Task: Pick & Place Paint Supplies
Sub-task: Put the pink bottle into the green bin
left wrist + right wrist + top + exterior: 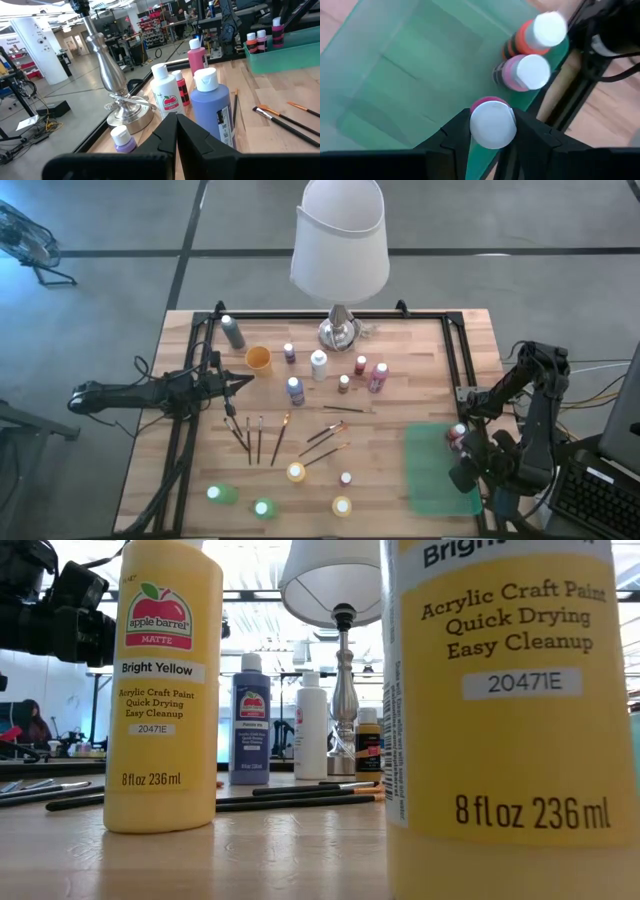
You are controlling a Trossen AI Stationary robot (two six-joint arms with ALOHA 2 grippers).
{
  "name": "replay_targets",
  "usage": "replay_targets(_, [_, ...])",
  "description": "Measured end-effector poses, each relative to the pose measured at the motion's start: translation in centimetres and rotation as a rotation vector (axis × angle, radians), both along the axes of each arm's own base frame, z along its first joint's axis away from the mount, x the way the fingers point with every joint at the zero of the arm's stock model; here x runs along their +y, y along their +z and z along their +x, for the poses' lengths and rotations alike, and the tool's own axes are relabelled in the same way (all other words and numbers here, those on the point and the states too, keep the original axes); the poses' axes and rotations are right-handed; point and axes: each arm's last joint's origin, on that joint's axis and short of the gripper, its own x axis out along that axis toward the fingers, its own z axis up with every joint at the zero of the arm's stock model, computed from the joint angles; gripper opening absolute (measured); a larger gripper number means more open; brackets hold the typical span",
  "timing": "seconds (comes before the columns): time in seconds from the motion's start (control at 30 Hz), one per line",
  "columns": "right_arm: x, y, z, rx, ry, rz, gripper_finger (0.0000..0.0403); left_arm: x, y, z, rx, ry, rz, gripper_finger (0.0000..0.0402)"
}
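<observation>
My right gripper [492,125] points down over the green tray [432,470] at the table's right, shut on a magenta paint bottle [489,104] with a white cap. An orange bottle [532,35] and a pink one [522,72] stand in the tray beside it. My left gripper [232,387] waits shut at the table's left, level, facing a blue bottle [212,107]. More bottles [319,364] stand mid-table and near the front [296,472]. Several thin brushes [255,435] lie flat between them. My right gripper pinches the magenta bottle between its two fingers at the white cap [492,125], one finger on each side. The fingers come from above, pointing down. The bottle hangs upright below them over the tray; whether its base touches the tray floor I cannot tell.
A tall lamp with a white shade [340,240] stands at the far middle on a metal base [338,332]. A dark frame [460,350] borders the table. Two big yellow bottles [165,690] [510,710] stand near the front edge. The tray's left half [395,75] is bare.
</observation>
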Motion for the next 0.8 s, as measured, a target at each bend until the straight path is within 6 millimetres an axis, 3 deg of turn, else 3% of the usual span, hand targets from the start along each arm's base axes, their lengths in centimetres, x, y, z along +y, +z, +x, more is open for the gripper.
replay_targets(0.4, [-0.6,-2.8,-0.1,-0.013,-0.006,0.002,0.0126,0.0,0.0,0.0,0.0,-0.001,0.0,0.0013])
replay_targets(0.63, [-0.8,-3.1,-0.2,-0.009,-0.005,-0.011,0.0114,0.0,0.0,0.0,0.0,-0.001,0.0,0.0013])
replay_targets(0.8, [-0.9,-3.1,-0.2,-0.007,-0.003,-0.014,0.0131,0.0,0.0,0.0,0.0,-0.001,0.0,0.0013])
